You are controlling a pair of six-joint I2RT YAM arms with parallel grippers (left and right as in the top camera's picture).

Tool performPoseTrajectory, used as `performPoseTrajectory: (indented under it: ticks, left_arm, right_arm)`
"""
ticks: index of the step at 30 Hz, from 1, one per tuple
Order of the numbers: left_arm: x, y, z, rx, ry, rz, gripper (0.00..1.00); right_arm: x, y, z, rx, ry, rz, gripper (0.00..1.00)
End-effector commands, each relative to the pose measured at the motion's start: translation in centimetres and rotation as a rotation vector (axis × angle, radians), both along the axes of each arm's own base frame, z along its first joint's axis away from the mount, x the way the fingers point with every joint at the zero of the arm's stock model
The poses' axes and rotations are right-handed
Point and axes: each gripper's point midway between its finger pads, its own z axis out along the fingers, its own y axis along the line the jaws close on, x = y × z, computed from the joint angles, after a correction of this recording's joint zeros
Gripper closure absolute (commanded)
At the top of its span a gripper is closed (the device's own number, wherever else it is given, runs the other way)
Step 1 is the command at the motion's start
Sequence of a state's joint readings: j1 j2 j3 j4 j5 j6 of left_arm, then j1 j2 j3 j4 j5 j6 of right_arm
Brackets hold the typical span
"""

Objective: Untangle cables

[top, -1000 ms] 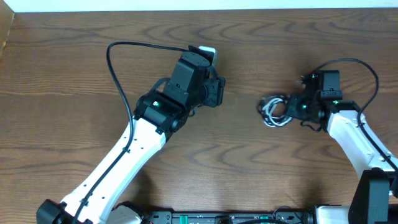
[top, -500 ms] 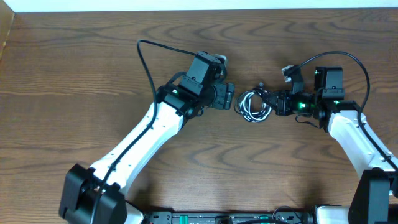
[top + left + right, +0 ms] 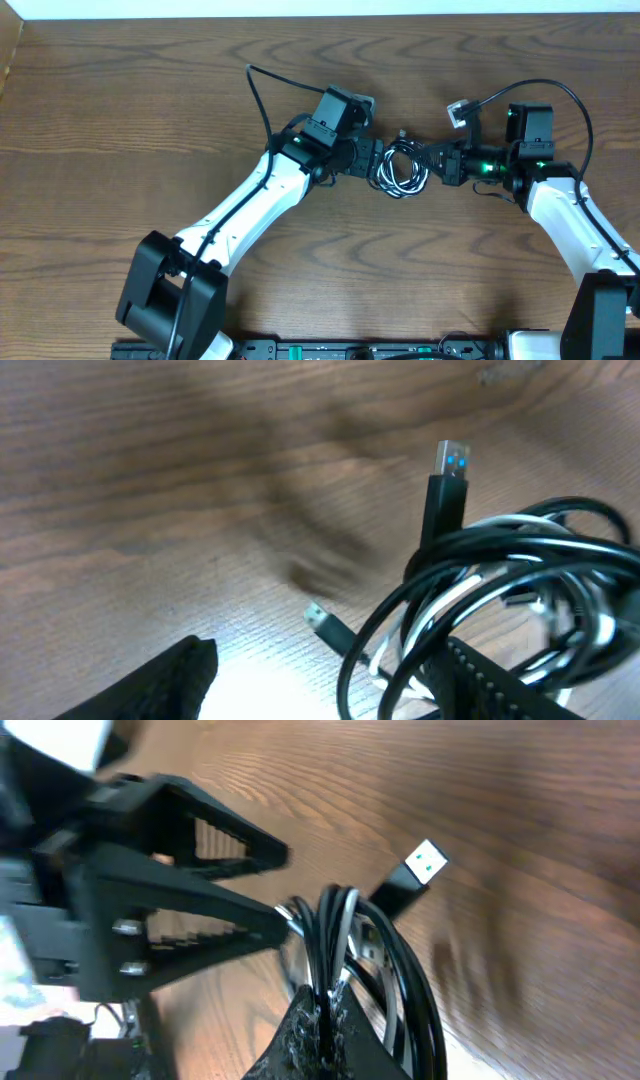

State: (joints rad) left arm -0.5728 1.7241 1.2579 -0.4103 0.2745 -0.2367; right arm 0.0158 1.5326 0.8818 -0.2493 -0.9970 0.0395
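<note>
The cables (image 3: 401, 170) (black cords and a white one, wound into a small coil) are located near the middle of the table (image 3: 120, 120), between the two grippers. The right gripper (image 3: 435, 160) is clamped on the coil's right side, its fingers closed across several strands. The left gripper (image 3: 373, 163) stands with its jaws apart at the coil's left edge. One finger (image 3: 490, 680) meets the strands, while the other finger (image 3: 170, 680) is clear of them. A USB plug (image 3: 450, 460) projects from the coil, and a smaller plug (image 3: 320, 617) lies beside it.
</note>
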Motion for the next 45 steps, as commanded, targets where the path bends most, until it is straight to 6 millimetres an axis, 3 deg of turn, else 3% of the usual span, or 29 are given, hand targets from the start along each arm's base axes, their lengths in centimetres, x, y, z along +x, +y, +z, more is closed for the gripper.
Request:
performPoseTrajectory:
  ticks: [1,4,7,10,12,15,25,30,32,35,45]
  left_arm:
    - [0.2,-0.4,-0.4,-0.003,0.009,-0.013,0.36]
    - [0.1,-0.4,-0.5,-0.002,0.011,-0.013,0.45]
    - [0.2,-0.5,-0.5,-0.007,0.009,-0.016,0.46]
    - [-0.3,-1.2,-0.2,-0.045,0.024,-0.049,0.31]
    - [-1.0,-2.1,0.3,-0.088,0.027,-0.125,0.27]
    - [-2.1,-3.3,0.9,-0.138,0.016,-0.244,0.26]
    - [-1.8,-3.3,-0.6,-0.111,0.024,-0.251,0.28]
    - [-1.9,-3.3,-1.7,-0.101,0.047,-0.251,0.44]
    - [-1.8,-3.3,-1.8,-0.1,0.048,-0.251,0.59]
    - [-1.7,-3.4,-1.7,-0.104,0.042,-0.251,0.93]
    - [-1.1,-3.7,-1.3,-0.118,0.011,-0.252,0.92]
  right_arm:
    - [-0.6,0.6,1.1,0.062,-0.028,0.058,0.99]
    - [-0.6,0.6,1.1,0.062,-0.029,0.058,0.99]
    - [-0.6,0.6,1.1,0.062,-0.029,0.058,0.99]
    - [-0.6,0.6,1.1,0.062,-0.029,0.058,0.99]
    - [-0.6,0.6,1.1,0.062,-0.029,0.057,0.99]
    - [-0.6,0.6,1.2,0.063,-0.029,0.058,0.99]
    - [-1.2,1.3,2.8,0.144,-0.064,0.124,0.99]
    - [-1.0,1.1,2.9,0.144,-0.067,0.116,0.99]
    - [-1.0,1.0,2.9,0.144,-0.067,0.114,0.99]
    - [-0.9,0.8,2.9,0.144,-0.069,0.106,0.99]
    - [-0.4,-0.3,2.6,0.136,-0.059,0.07,0.99]
